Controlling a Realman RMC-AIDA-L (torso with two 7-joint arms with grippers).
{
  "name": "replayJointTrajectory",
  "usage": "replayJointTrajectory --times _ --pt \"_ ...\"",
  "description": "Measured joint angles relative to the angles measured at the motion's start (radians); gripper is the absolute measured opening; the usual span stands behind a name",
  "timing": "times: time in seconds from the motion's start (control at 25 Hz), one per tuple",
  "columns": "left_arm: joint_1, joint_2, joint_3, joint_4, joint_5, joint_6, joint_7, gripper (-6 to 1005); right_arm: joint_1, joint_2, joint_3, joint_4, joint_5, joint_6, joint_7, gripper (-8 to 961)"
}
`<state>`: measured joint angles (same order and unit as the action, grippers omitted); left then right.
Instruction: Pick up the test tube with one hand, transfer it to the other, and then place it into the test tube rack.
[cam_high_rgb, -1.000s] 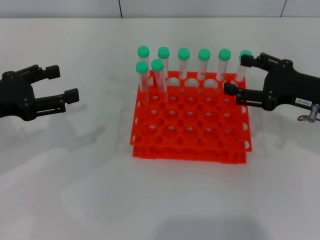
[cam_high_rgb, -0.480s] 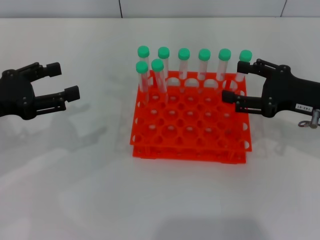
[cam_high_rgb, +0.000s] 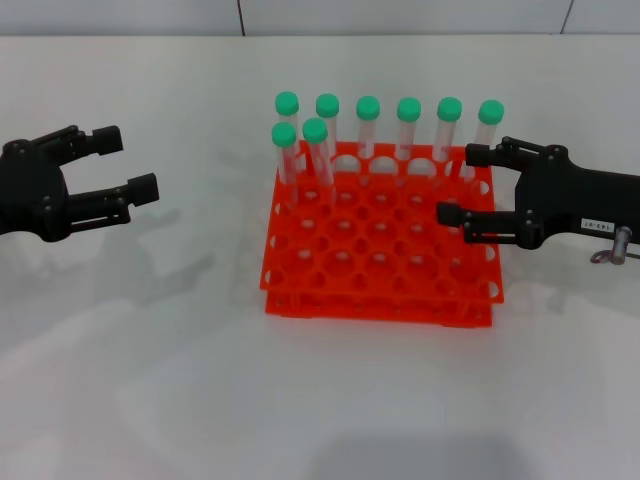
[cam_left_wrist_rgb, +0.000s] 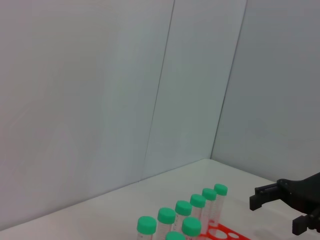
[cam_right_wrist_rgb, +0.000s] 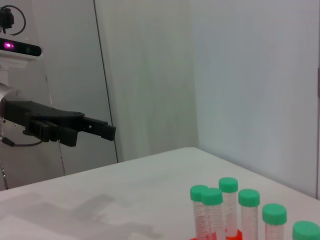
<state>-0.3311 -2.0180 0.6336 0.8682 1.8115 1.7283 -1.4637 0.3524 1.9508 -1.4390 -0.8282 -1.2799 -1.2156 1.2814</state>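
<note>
The orange-red test tube rack (cam_high_rgb: 380, 262) stands mid-table and holds several green-capped tubes. A back row of them runs across it, with two more in front at its left end. The rightmost back test tube (cam_high_rgb: 490, 114) stands upright in the corner hole, and nothing grips it. My right gripper (cam_high_rgb: 462, 185), with a white sticker, hovers open over the rack's right edge just in front of that tube. Nothing lies between its fingers. My left gripper (cam_high_rgb: 128, 163) hangs open and empty well left of the rack. The left wrist view shows the tubes (cam_left_wrist_rgb: 183, 208) and, farther off, the right gripper (cam_left_wrist_rgb: 280, 211).
White tabletop (cam_high_rgb: 320, 400) spreads all round the rack, with a pale wall behind. In the right wrist view the left gripper (cam_right_wrist_rgb: 102, 129) is far off across the table, beyond the tube caps (cam_right_wrist_rgb: 229, 185).
My right gripper has drawn back from the rightmost back tube's cap, toward the table's front and lower over the rack. The tube stays standing in its hole. The left arm has not moved.
</note>
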Motion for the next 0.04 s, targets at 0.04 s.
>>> replayJointTrajectory --times 0.04 --pt "0.0 0.0 0.0 0.0 0.0 0.0 0.0 872 -0.001 0.005 0.009 -0.002 -0.007 -0.004 0.0 872"
